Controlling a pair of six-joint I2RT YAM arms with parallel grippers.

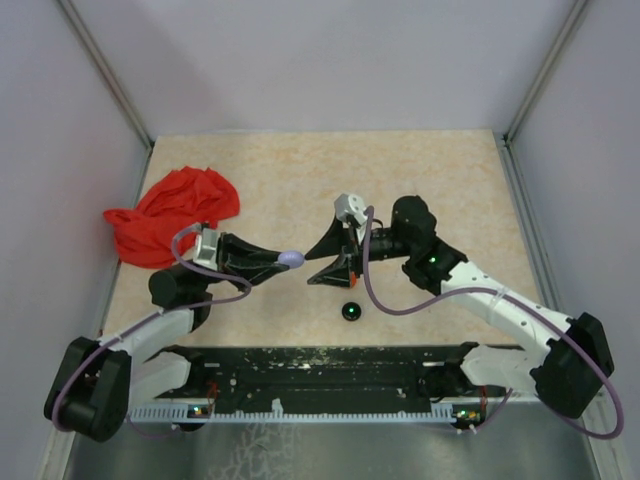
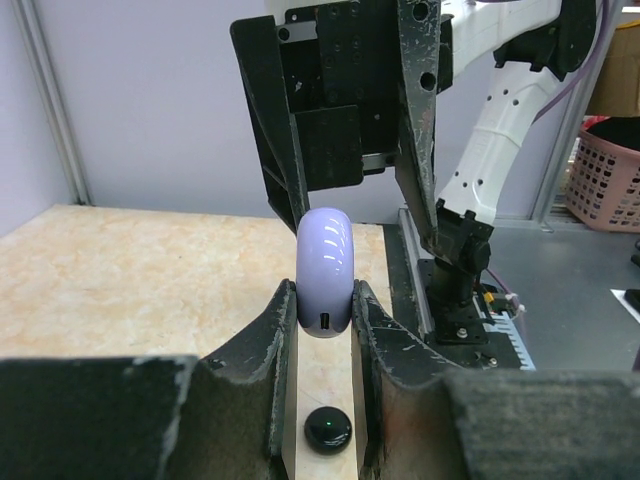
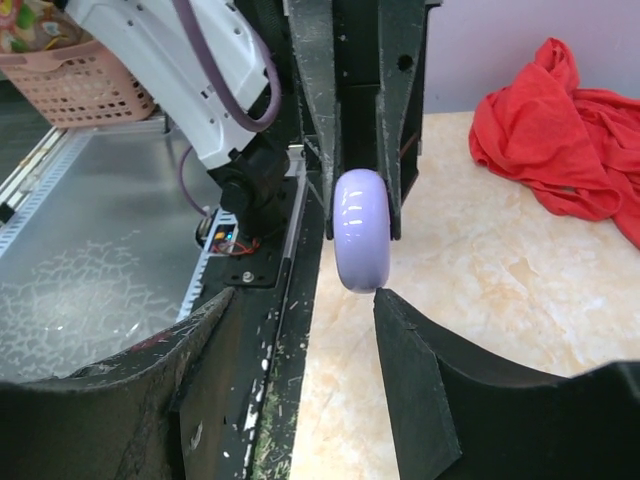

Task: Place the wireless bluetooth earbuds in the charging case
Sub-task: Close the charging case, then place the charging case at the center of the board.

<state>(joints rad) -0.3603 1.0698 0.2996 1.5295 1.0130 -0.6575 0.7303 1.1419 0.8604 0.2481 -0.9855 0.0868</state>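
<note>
My left gripper [image 1: 290,259] is shut on a round lavender charging case [image 1: 292,258] and holds it on edge above the table; the case's port faces the left wrist camera [image 2: 325,270]. My right gripper [image 1: 322,262] is open and empty and faces the case from the right, with its jaws wide apart [image 3: 305,300]. In the right wrist view the case [image 3: 360,230] hangs just above the tip of one of its fingers [image 3: 400,330]. A black round disc [image 1: 350,311] with a green light lies on the table below [image 2: 327,430]. No tiny red or black earbuds show in any view.
A big red cloth [image 1: 170,215] lies crumpled at the far left of the table [image 3: 560,140]. The black base rail [image 1: 320,365] runs along the near edge. A pink basket [image 2: 605,175] stands off the table.
</note>
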